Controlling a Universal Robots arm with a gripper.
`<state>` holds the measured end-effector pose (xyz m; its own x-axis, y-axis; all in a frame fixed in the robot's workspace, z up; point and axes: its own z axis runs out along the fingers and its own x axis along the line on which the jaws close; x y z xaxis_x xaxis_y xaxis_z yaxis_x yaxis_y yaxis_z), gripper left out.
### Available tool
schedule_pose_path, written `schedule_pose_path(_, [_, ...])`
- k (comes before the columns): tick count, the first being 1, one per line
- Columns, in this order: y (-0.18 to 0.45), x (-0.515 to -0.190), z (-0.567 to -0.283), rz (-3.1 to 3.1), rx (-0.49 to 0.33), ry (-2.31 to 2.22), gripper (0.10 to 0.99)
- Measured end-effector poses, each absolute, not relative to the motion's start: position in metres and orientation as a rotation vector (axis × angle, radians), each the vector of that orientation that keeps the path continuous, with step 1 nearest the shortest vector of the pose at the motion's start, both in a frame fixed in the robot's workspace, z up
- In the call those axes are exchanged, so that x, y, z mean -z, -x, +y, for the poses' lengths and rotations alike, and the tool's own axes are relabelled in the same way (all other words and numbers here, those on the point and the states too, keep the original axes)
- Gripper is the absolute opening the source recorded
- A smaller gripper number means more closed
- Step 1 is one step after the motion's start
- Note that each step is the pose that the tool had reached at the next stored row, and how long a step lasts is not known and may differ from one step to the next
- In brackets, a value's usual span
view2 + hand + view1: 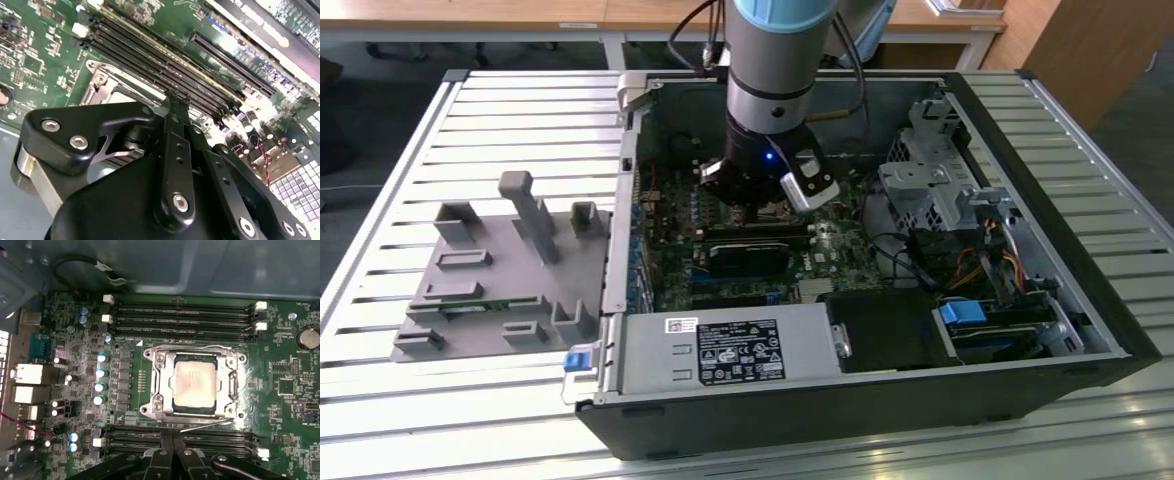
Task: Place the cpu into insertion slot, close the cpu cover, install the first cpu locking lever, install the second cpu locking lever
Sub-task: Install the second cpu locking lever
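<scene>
Slatted metal table with two things on top.

Light grey surface of long parallel slats, running across the exterior view from edge to edge. In the centre and right of the frame, an open black computer case, resting directly on the slats, with the inside facing up. At the left of the frame, just beside the case, a flat grey fixture block with several upright posts and small pockets, also lying on the slats.
</scene>
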<state>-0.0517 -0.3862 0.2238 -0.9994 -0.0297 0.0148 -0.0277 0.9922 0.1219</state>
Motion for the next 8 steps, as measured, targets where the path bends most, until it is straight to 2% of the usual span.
schedule_pose_path(8, [0.065, -0.216, -0.386, -3.117, 0.215, -0.045, 0.106])
